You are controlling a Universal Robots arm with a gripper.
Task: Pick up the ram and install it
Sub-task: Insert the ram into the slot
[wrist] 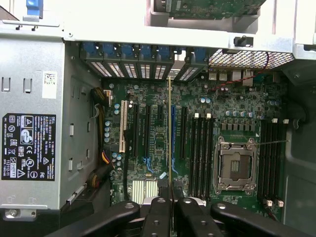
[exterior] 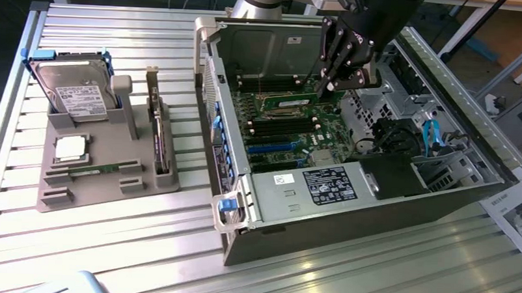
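- The pincer [wrist: 170, 200] is pressed nearly together, pinching the ram [wrist: 170, 133] by one long edge. In the wrist view the stick shows edge-on as a thin line running out from between the fingers.
- In the exterior view the pincer [exterior: 343, 81] hangs inside the open computer case [exterior: 213, 67], above the motherboard [exterior: 288, 115].
- The held ram hovers over the board beside the black memory slots [wrist: 202, 153], not yet seated in one, as far as I can judge. The empty processor socket [wrist: 234, 168] lies just past them.
- A second ram stick [exterior: 95, 172] lies in the grey holder tray [exterior: 103, 186] on the slatted surface [exterior: 110, 245], well apart from the case.
- Handling, as I judge it: the stick is light, stiff and thin, with smooth flat faces (so it could tilt or slip in a narrow pinch). The chips and contact edge look fragile. The hold belongs on the long edge opposite the contacts, near its middle, keeping the stick square to the slot.
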